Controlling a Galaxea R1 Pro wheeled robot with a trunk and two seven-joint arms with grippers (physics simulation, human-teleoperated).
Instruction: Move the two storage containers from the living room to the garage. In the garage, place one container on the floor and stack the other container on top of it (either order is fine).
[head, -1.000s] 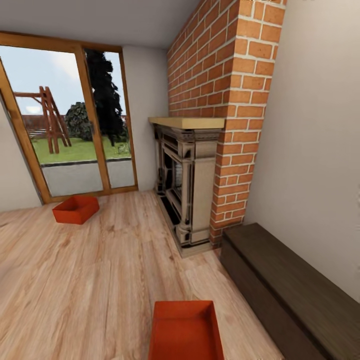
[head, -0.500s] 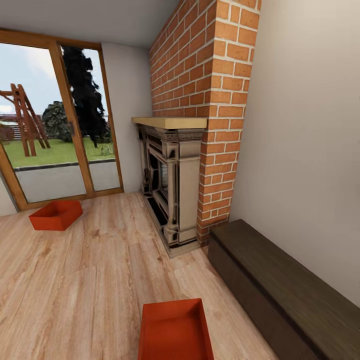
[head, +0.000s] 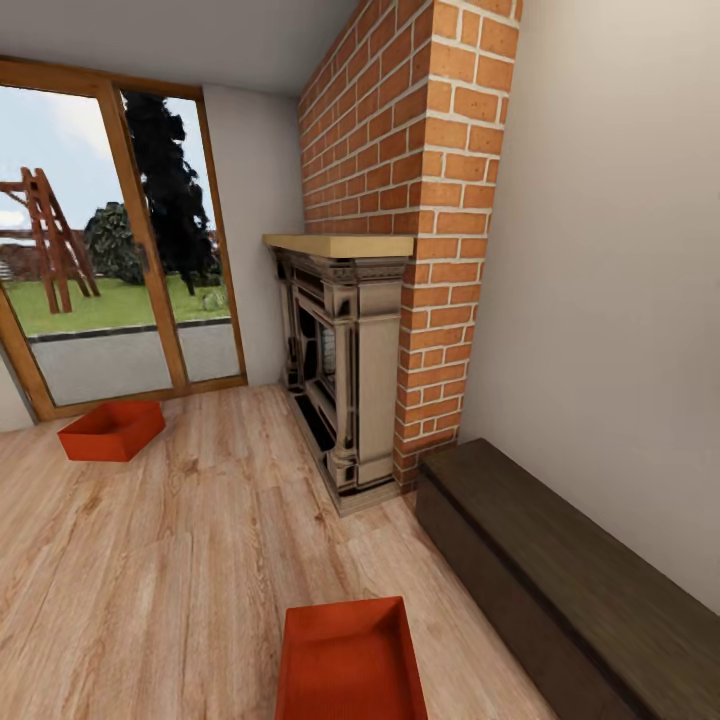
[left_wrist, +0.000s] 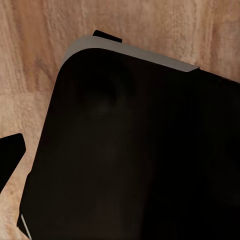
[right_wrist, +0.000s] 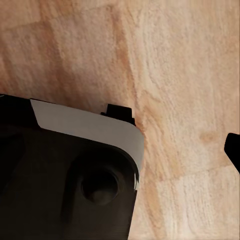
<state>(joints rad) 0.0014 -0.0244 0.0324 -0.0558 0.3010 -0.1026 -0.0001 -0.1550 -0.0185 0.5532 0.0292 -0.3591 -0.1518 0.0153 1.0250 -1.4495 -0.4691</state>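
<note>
Two orange-red storage containers lie on the living room's wood-plank floor (head: 150, 560). The near container (head: 350, 660) is close in front of me at the bottom of the head view, open top up and empty. The far container (head: 112, 430) rests by the glass garden doors (head: 100, 250). My left gripper (left_wrist: 120, 160) hangs over the floor beside my black base, one dark fingertip (left_wrist: 10, 155) at the picture's edge, nothing held. My right gripper (right_wrist: 120, 150) is the same, its fingertip (right_wrist: 234, 150) far out at the edge.
A stone fireplace (head: 345, 370) with a wooden mantel stands under the red brick chimney (head: 420, 150). A long dark wooden bench (head: 560, 570) runs along the right wall, close beside the near container. My black base (left_wrist: 140, 150) lies under both wrists.
Between one second and half a second ago the whole view swung to the right, so everything slid left in the picture. Since then nothing has shifted.
</note>
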